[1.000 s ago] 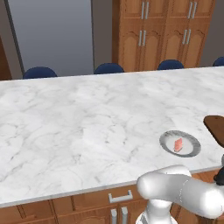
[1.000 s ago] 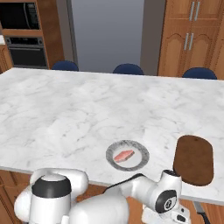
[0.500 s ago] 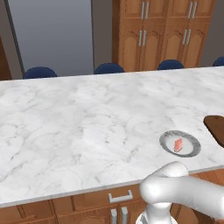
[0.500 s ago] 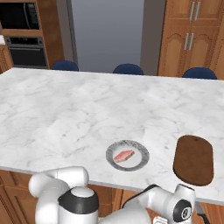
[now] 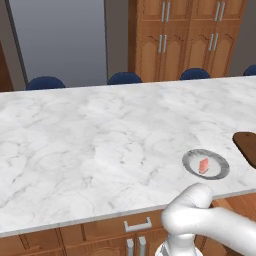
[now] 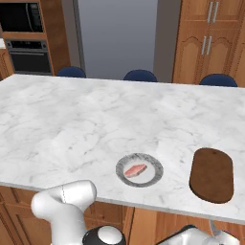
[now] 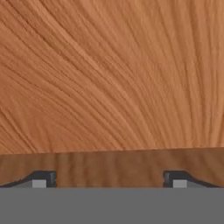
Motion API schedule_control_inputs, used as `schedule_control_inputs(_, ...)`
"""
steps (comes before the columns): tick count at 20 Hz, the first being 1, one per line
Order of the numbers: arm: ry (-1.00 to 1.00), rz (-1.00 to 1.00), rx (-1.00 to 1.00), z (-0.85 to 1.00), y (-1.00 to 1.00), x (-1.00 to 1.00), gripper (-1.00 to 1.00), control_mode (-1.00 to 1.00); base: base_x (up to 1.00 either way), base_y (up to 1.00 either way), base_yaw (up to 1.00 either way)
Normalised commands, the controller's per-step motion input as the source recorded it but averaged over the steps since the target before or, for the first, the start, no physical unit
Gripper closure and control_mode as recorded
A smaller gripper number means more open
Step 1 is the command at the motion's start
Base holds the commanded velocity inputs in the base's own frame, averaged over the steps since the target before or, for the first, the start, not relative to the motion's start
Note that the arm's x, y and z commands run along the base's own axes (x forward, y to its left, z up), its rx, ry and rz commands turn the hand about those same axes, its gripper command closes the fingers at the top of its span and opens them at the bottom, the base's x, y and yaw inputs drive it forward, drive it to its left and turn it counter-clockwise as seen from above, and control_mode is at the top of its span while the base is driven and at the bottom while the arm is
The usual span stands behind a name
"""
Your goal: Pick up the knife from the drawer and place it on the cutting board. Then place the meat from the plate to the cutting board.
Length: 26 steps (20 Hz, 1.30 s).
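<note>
The white marble table [image 6: 72,115] fills the middle of the right base view. Low and just right of centre, near its front edge, sits the small round grey plate [image 6: 152,174] with the pinkish-red chunk of meat [image 6: 135,170] on its pale centre, an easy reach for later. To its right, apart from it, lies the dark brown wooden cutting board [image 6: 212,174], bare. In the hand view the tool [image 7: 109,178] shows its two dark tips spread wide, holding nothing, facing orange-brown wood grain at close range (probably cabinet or drawer wood below the table edge). The knife is partly visible in the open drawer, at the lower right of the right base view; I judge it is yet to be fetched.
</note>
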Motion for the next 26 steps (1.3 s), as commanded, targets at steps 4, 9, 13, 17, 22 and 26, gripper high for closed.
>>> schedule_control_inputs(4,0.00,0.00,0.11,-0.07,-0.49,-0.70,-1.00,-1.00,0.00,0.00,0.00)
schedule_control_inputs(9,-0.01,0.01,0.07,0.04,-0.23,0.22,-1.00,-1.00,0.00,0.00,0.00)
schedule_control_inputs(13,-0.07,0.05,0.06,0.07,-0.07,0.59,-1.00,-1.00,0.00,0.00,0.00)
schedule_control_inputs(17,-0.14,0.06,0.04,0.08,-0.09,0.55,-1.00,-1.00,0.00,0.00,0.00)
schedule_control_inputs(22,-0.25,0.08,0.00,0.04,-0.15,0.27,-1.00,-1.00,0.00,0.00,0.00)
schedule_control_inputs(26,-0.36,0.10,0.00,0.00,-0.25,0.01,-1.00,-1.00,0.00,0.00,0.00)
